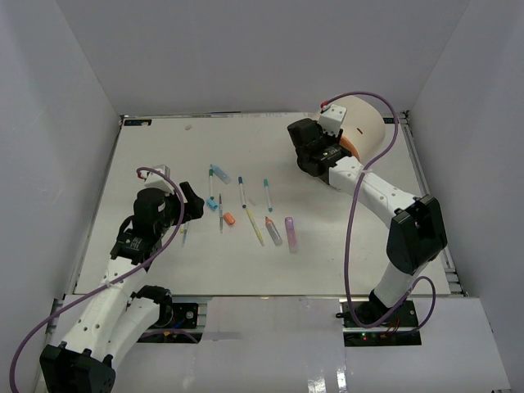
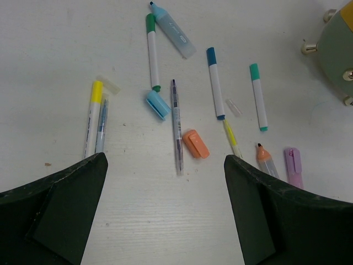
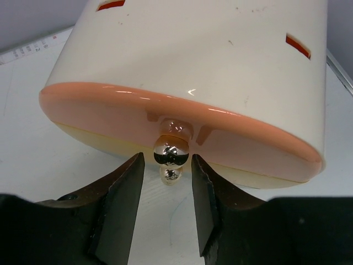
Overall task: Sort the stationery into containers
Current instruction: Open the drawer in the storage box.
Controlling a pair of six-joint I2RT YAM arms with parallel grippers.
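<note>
The stationery lies loose in one scatter at the centre-left of the worktop (image 1: 352,246). Reading across the left wrist view from its left edge, I see:

- a yellow-capped pen (image 2: 94,113) lying against a slim blue pen (image 2: 102,124), with a clear cap (image 2: 108,84) just beside their far ends;
- a green-capped marker (image 2: 151,52) and a pale blue highlighter (image 2: 174,32), close together at their far ends;
- a blue cap (image 2: 158,104) at the near end of that marker;
- a slim clear pen (image 2: 176,127) with an orange cap (image 2: 196,143) just beside it;
- a blue-capped marker (image 2: 215,83), a yellow pen (image 2: 232,138) and a teal-capped marker (image 2: 257,96);
- an orange-tipped highlighter (image 2: 266,160) and a purple highlighter (image 2: 293,164), side by side.

The containers are drawers in the round face of a cream cylinder (image 3: 209,49). It lies on its side at the far right of the worktop, well apart from the pens. The orange drawer (image 3: 110,107) carries a shiny round knob (image 3: 171,151).

The right tool (image 3: 168,165) is set narrow, with one finger on each side of that knob. A thin gap shows at one finger. I cannot tell whether the other finger touches. The knob is bracketed, not visibly clamped.

The left tool (image 2: 165,160) hangs above the scatter at full width and holds nothing. Its fingers flank the near end of the slim clear pen.
</note>
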